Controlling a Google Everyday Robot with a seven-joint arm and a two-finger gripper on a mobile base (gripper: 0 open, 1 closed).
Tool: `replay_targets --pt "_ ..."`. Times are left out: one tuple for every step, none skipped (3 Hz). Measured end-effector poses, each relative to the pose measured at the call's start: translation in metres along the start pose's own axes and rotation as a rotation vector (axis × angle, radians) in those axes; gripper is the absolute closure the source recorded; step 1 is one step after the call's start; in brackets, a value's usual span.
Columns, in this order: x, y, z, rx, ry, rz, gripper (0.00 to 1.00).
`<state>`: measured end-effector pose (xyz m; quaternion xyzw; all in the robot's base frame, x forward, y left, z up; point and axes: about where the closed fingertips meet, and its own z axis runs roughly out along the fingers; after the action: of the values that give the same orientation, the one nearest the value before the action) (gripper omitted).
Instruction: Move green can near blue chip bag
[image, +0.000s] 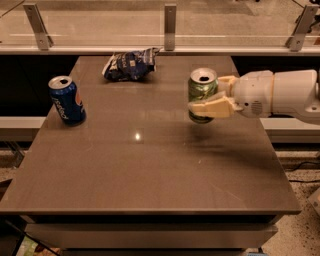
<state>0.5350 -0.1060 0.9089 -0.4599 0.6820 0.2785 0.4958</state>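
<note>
The green can (202, 90) has a silver top and stands upright in my gripper (210, 96), which is shut on it from the right and holds it just above the brown table (150, 165), right of centre. The white arm comes in from the right edge. The blue chip bag (129, 65) lies crumpled at the table's far edge, left of and beyond the can, about a can's height apart from it.
A blue Pepsi can (67, 100) stands upright near the table's left edge. A glass barrier with metal posts (170, 20) runs behind the table's far edge. The floor shows at the lower right.
</note>
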Motion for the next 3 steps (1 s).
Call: replay_targets --pt "-0.014 -0.020 0.011 -0.003 -0.008 -0.010 1.00" --pt "-0.025 -0.038 0.021 0.009 -0.024 -0.005 1.00" --pt "-0.033 -0.056 0.033 0.031 -0.051 0.007 1.00"
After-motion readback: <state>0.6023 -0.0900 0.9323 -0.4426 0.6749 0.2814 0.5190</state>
